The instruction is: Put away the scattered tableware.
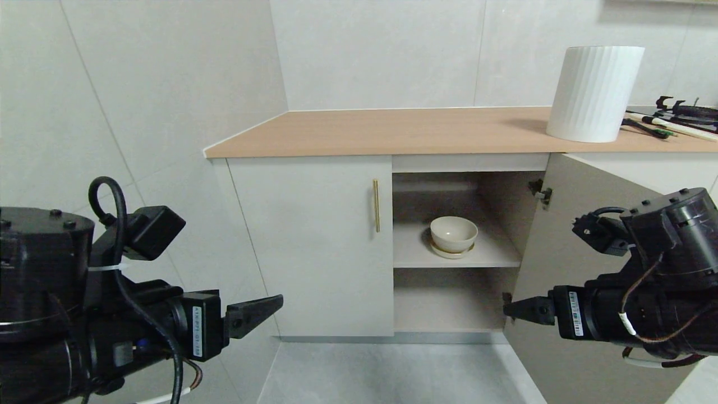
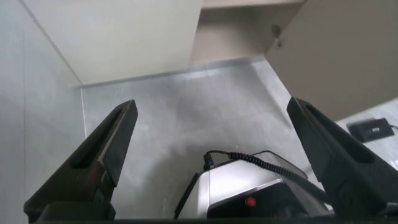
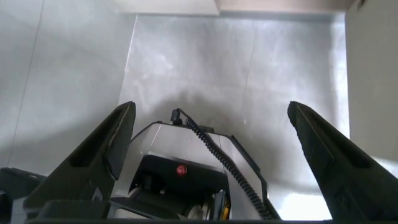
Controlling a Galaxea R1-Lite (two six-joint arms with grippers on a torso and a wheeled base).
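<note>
Your left gripper (image 2: pixel 211 106) is spread wide with nothing between its fingers, and your right gripper (image 3: pixel 211 107) is just as wide apart and holds nothing either. Both hang low in front of the cabinet (image 1: pixel 471 163), over the grey floor (image 1: pixel 392 370).

The bowl (image 1: pixel 454 233) is above and ahead of both grippers, between them and nearer your right one. It sits upright on a small saucer (image 1: pixel 447 253) on the upper shelf (image 1: pixel 493 258) of the open compartment.

Your right gripper's tip is just beside the open door (image 1: pixel 566 252), down at its lower inner edge. Whether it touches the door you cannot tell. Your left gripper points at the closed door (image 1: pixel 314 247), low on its panel and apart from it; the brass handle (image 1: pixel 376 205) is above it and further towards your right.

Up on the counter (image 1: pixel 392 132), well above your right gripper, stands a white ribbed cylinder (image 1: pixel 594 92). Some slim items (image 1: pixel 673 120) lie just beside it, too small to name
</note>
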